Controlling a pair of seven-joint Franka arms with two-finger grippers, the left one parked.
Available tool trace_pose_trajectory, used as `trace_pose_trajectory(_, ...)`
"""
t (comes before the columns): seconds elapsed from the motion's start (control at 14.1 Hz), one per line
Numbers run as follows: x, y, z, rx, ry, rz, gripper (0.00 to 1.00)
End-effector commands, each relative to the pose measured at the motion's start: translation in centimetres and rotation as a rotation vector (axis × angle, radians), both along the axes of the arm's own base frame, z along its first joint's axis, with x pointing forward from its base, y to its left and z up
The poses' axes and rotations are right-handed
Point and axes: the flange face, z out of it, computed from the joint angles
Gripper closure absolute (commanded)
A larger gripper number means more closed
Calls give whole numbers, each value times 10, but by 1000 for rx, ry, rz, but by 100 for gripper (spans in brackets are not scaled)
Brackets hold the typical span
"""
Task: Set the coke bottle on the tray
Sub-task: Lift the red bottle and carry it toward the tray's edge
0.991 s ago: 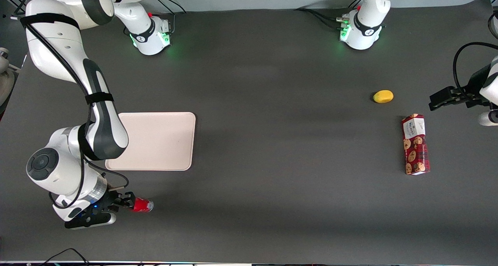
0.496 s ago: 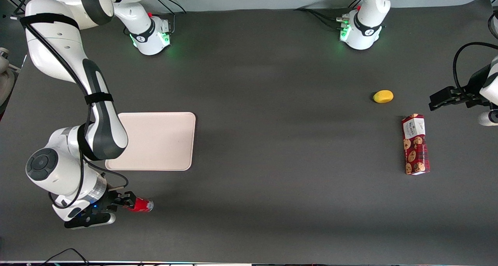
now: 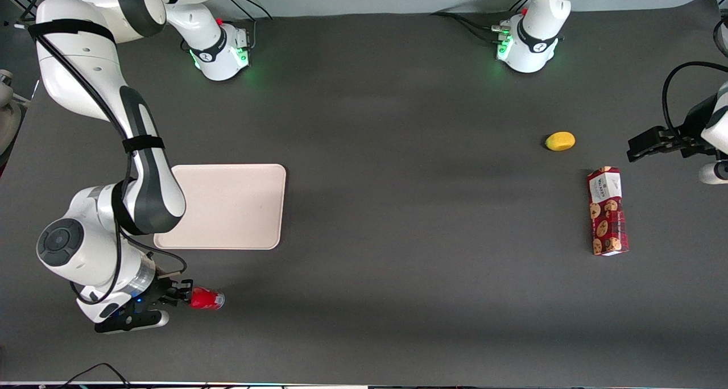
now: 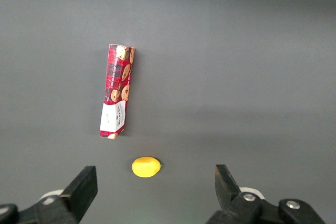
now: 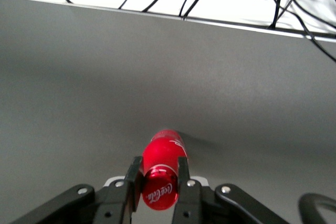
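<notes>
Tabletop (image 3: pixel 398 150): dark grey, matt, cloth-like cover, faintly grained. Coke bottle (image 5: pixel 160 174): glossy red, smooth, catches a highlight; white script on cap end. Gripper (image 5: pixel 159 188): matt black plastic jaws pressed against the bottle's neck. Tray (image 3: pixel 239 207): pale cream, smooth, dull plastic look. Cookie box (image 3: pixel 607 211): printed card, slight sheen. Yellow lemon-like piece (image 3: pixel 560 141): smooth, faintly shiny.

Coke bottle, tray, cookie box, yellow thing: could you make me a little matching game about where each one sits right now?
Things:
1. coke bottle
2. tray
3. cookie box
4. yellow fruit

Places:
A. lying flat toward the parked arm's end
B. clamped in the gripper, jaws shut on its neck
C. beside the cookie box, farther from the front camera
D. bare, farther from the front camera than the bottle

Pairs: 1-B, 2-D, 3-A, 4-C
</notes>
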Motion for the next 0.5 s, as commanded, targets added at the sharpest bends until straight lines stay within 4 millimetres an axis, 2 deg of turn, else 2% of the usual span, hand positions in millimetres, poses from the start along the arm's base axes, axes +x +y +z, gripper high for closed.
trace_pose_trajectory(0.0,-16,3,50,-17,66,11,99)
trace_pose_trajectory(0.14,-30,1,82,-30,107,12,100)
trace_pose_trajectory(0.42,-68,-3,189,-50,133,14,100)
